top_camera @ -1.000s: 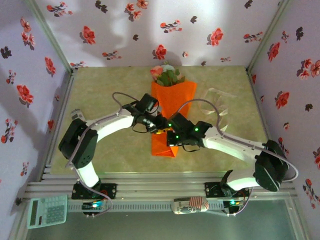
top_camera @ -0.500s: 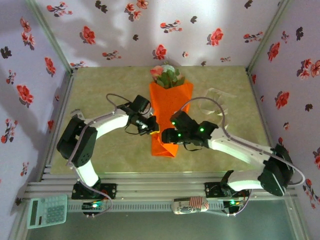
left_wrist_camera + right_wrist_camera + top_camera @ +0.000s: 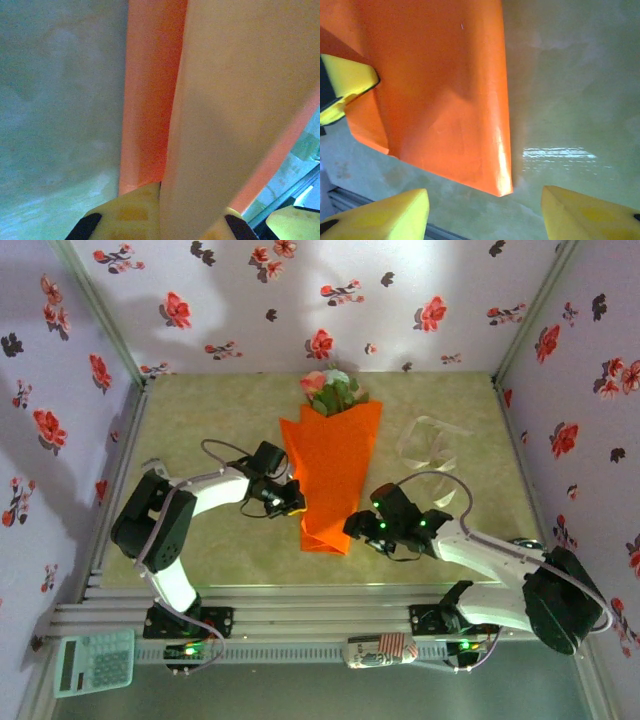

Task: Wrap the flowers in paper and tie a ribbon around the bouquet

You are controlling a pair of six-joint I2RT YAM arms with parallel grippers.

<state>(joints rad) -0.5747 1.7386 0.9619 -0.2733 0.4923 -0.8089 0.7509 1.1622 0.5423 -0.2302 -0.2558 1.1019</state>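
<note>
the flowers [image 3: 333,390] sit wrapped in the paper [image 3: 330,470], the ribbon [image 3: 425,440] not yet tied; right gripper [image 3: 352,528] fingers apart, left gripper [image 3: 290,502] shut on the paper's edge.

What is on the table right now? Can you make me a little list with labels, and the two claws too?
inside: pink and cream artificial flowers with green leaves, poking out of the far end
wrap: bright orange thin paper, folded into a cone around them
unused: thin sheer whitish ribbon, loose, right of the paper
left gripper: at the paper's left edge, shut on it
right gripper: open, at the paper's near corner
</note>
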